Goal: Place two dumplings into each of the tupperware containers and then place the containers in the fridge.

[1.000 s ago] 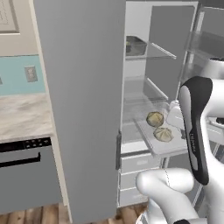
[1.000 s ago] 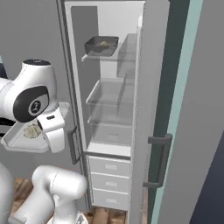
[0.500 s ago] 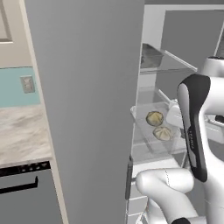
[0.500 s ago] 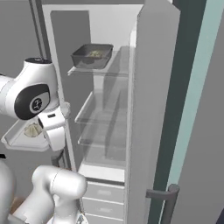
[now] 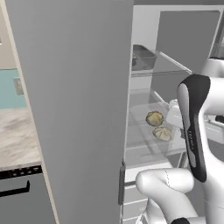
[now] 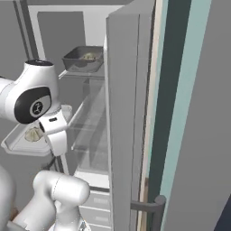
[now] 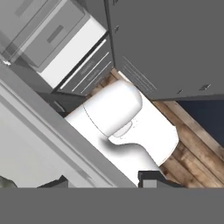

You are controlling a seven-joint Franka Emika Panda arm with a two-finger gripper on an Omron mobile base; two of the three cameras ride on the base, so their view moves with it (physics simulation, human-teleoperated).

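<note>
While the fridge [image 5: 78,100] door stands open, a tupperware container [image 6: 18,143] w/ two dumplings [image 5: 154,118] is held level at mid-shelf height, gripper clamped on its rim; a 2nd container [image 6: 83,59] sits on upper shelf.

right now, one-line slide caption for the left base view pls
White robot arm carries a pale see-through plastic container holding two tan dumplings toward the open grey fridge, where a dark container already sits on a glass shelf.
</note>
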